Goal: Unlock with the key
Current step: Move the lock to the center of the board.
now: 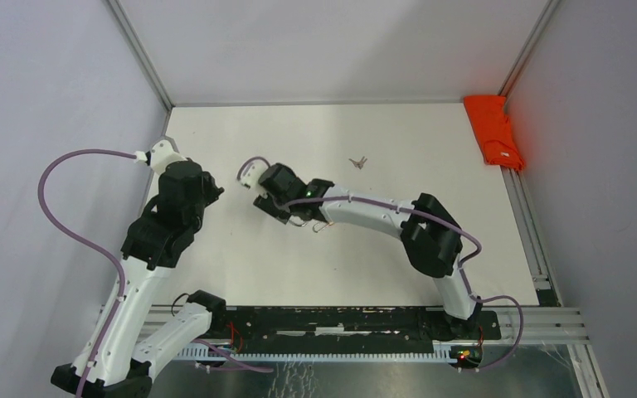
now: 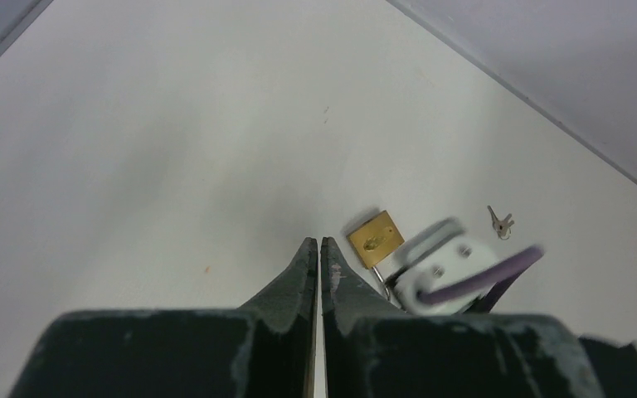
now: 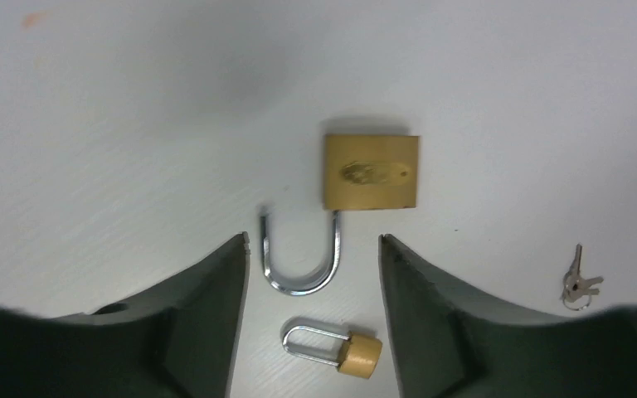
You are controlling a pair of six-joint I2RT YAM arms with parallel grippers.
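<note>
Right pincer (image 3: 313, 242) stands wide open, holding nothing. Between its fingers lies the brass padlock (image 3: 371, 172), one shackle (image 3: 299, 278) leg free of the body. Small brass piece (image 3: 358, 355) with wire loop just beside it. Keys (image 3: 579, 282) lie apart, farther out on the worktop (image 3: 133, 124). Left pincer (image 2: 317, 245): jaws almost together, empty.

Look well to the right of the right tool (image 3: 313, 240) and beyond it. You have an orange cloth (image 1: 493, 133), bunched up, in the far right corner of the white worktop (image 1: 240, 274). It lies against the grey wall (image 1: 597, 124), at the far end of the aluminium rail (image 1: 524, 207) that runs along that side. A tiny reddish speck (image 2: 207, 269) marks the worktop a little left of the left tool (image 2: 321, 245).
</note>
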